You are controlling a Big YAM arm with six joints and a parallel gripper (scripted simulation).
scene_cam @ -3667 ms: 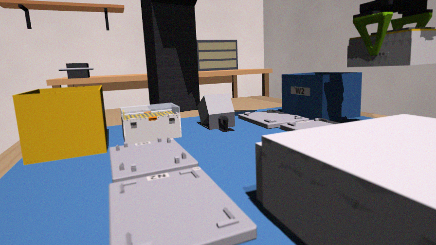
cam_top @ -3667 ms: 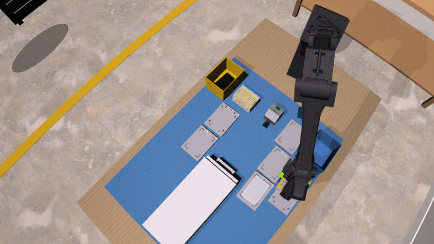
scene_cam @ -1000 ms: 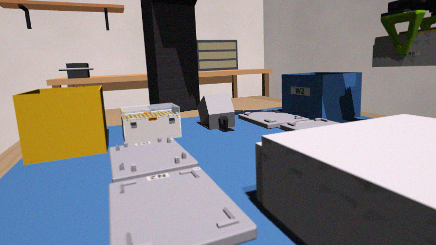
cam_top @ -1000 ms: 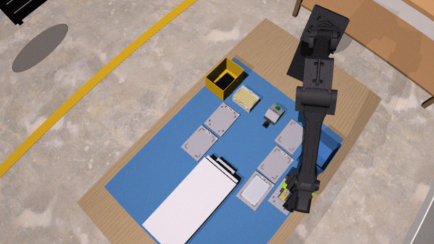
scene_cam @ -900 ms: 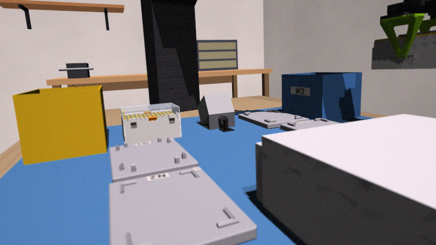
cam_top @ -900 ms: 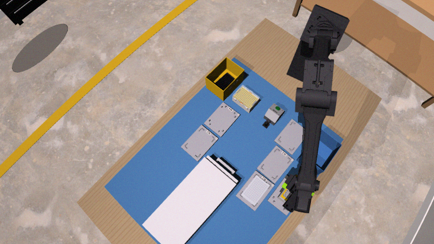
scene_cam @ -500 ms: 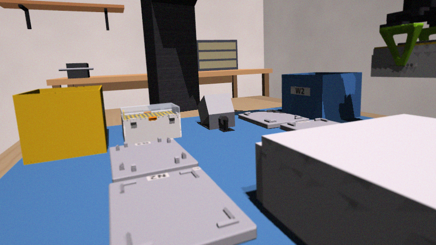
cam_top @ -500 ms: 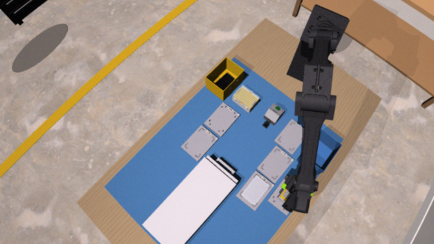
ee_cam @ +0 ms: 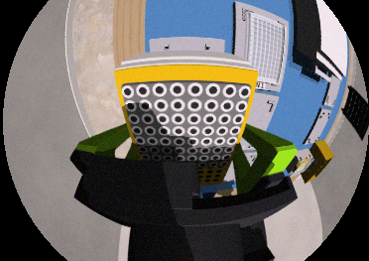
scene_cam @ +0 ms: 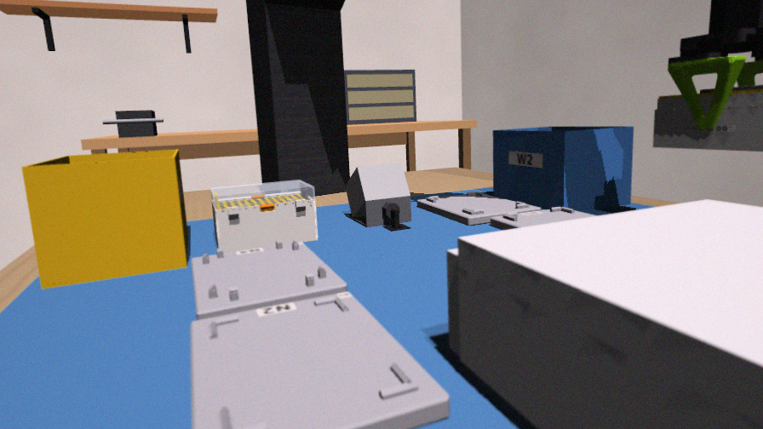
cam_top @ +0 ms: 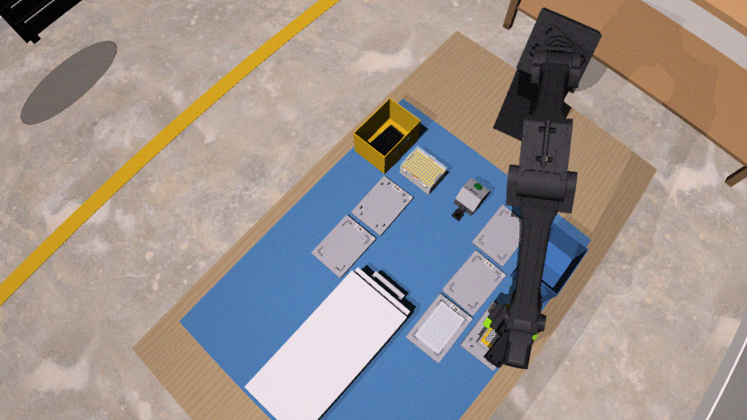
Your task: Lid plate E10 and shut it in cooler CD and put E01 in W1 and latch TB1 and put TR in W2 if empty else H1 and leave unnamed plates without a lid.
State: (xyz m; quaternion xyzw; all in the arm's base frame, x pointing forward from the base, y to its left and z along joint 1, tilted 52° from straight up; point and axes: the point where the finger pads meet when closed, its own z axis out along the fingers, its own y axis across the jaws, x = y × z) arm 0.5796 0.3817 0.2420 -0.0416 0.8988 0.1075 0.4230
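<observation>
arm [cam_top: 542, 173]: matte black, boxy links, faceted, wider block at the elbow joint
base [cam_top: 584, 30]: black, flat rectangular plate, engraved line marking on top
forearm [cam_top: 531, 261]: slim, dark grey-black
gripper [ee_cam: 187, 155]: black housing
fingers [scene_cam: 706, 87]: bright green, open triangular frame
cables/screws: too small to tell
</observation>
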